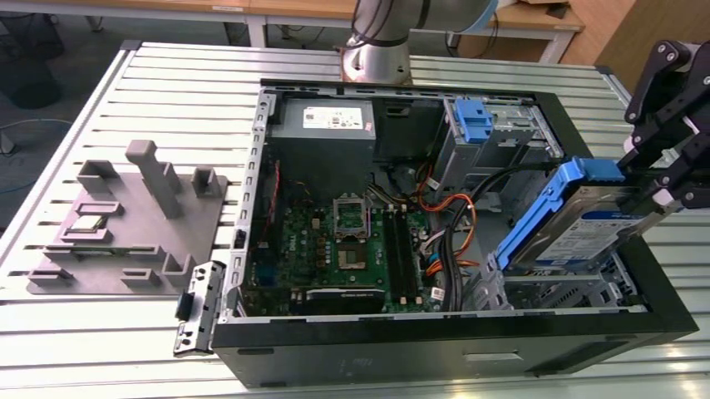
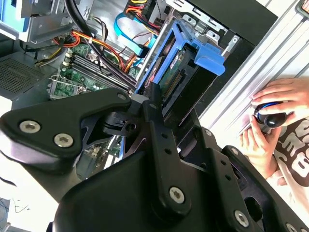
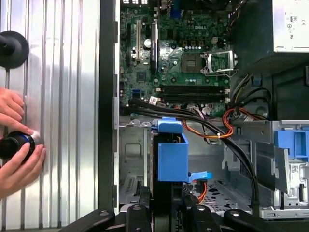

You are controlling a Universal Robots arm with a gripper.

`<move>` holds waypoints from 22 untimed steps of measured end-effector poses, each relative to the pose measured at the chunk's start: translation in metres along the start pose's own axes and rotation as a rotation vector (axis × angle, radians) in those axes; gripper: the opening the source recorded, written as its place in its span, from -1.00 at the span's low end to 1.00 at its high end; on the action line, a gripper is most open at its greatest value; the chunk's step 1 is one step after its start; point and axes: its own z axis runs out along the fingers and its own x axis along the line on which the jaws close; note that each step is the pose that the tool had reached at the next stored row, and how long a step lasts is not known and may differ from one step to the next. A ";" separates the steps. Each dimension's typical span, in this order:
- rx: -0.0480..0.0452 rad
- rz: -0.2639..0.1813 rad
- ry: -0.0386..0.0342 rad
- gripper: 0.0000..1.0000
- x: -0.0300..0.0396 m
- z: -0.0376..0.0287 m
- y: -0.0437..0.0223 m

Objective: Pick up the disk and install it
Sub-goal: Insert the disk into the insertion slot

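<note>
Fingers (image 2: pixel 155 123) clamped on disk (image 1: pixel 577 231) at its raised end. Gripper (image 1: pixel 654 198) at exterior view's right, above case (image 1: pixel 444 359) wall. Disk tilted, blue-railed, lower end over drive bay (image 1: pixel 554 293) inside case. Motherboard (image 1: pixel 332 249) beside bay, toward exterior view's left. Person's hands (image 3: pixel 19 164) on slatted table (image 1: pixel 166 83), just outside case.

Exterior view: bright, even light from overhead. The ribbed counter (image 1: pixel 166 75) reads pale with a soft sheen and no hard shadows. Inside the computer case (image 1: pixel 444 353) it is dimmer, and the circuit board (image 1: pixel 299 249) sits in shade. The label on the disk (image 1: pixel 583 237) gleams; the black hand (image 1: pixel 649 193) shows little detail.

Second wrist view: hand close to the lens and soft, counter washed out to near white.

First wrist view: circuit board crisp, streaky glare along the counter ribs.
</note>
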 end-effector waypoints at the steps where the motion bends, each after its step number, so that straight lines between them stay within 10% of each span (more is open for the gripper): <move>1: 0.0000 0.000 0.0000 -0.30 0.0001 0.0016 -0.0001; 22: 0.0001 0.003 -0.0001 -0.30 0.0019 0.0391 -0.0024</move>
